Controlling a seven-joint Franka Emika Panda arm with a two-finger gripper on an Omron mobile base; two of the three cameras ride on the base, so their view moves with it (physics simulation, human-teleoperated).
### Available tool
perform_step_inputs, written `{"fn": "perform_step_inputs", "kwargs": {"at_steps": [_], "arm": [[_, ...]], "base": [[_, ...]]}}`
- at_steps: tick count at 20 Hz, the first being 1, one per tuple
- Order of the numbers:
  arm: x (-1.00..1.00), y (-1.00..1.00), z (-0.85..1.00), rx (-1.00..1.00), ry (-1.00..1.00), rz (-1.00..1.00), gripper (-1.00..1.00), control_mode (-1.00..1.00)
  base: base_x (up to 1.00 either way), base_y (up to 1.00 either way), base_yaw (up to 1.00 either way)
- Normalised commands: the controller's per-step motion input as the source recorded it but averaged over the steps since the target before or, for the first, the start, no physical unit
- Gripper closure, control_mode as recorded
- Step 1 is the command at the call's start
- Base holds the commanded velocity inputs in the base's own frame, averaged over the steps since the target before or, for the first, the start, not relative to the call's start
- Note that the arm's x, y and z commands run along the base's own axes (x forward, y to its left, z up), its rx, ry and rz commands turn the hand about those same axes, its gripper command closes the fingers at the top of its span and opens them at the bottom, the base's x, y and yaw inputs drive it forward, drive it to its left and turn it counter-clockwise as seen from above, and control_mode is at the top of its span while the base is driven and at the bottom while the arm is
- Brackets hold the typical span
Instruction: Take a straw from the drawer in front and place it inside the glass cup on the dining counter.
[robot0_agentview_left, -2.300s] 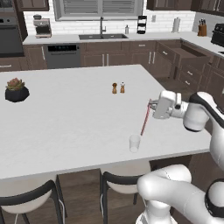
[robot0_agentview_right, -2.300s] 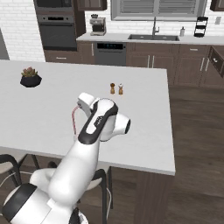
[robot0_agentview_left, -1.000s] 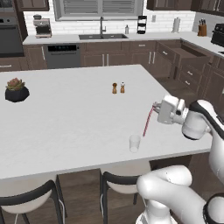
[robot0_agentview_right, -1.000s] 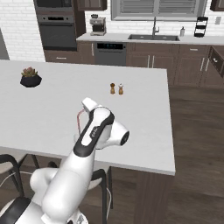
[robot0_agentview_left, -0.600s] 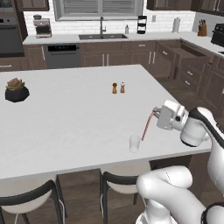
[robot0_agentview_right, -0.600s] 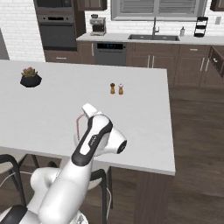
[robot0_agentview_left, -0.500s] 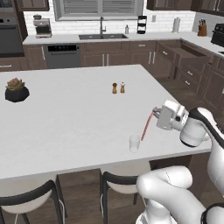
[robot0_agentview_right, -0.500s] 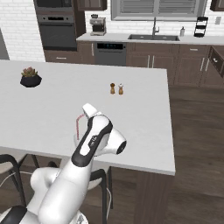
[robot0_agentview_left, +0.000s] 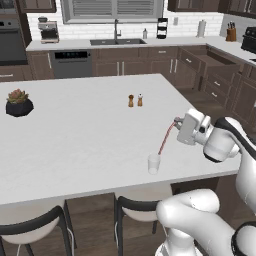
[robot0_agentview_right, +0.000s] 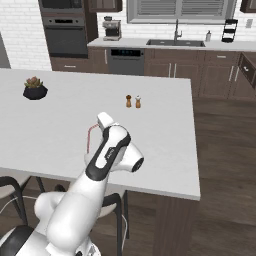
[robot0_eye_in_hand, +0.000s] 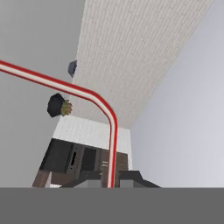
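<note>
Both base views look forward-down from behind the arm, left and right, sharing the counter (robot0_agentview_left: 75, 130). Hand view rolled, looking sideways along the gripper (robot0_eye_in_hand: 110, 177).

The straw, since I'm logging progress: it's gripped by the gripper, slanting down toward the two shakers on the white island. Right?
Not the shakers. The left base view shows the straw, held in the gripper, slanting down toward the glass cup near the island's front edge.
</note>
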Motion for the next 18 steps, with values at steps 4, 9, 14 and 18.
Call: {"fn": "perform_step_inputs", "kwargs": {"at_steps": [4, 9, 14, 18], "arm": [[0.15, 0.0, -0.62, -0.04, -0.12, 0.0, 1.0, -1.0], [0.14, 0.0, -0.67, -0.1, -0.17, 0.0, 1.0, -1.0], [0.29, 0.04, -0.43, -0.07, -0.2, -0.02, 1.0, -1.0], [0.29, 0.08, -0.41, -0.01, -0.13, -0.03, 1.0, -1.0]], "base": [[0.0, 0.0, 0.0], [0.0, 0.0, 0.0], [0.0, 0.0, 0.0], [0.0, 0.0, 0.0]]}}
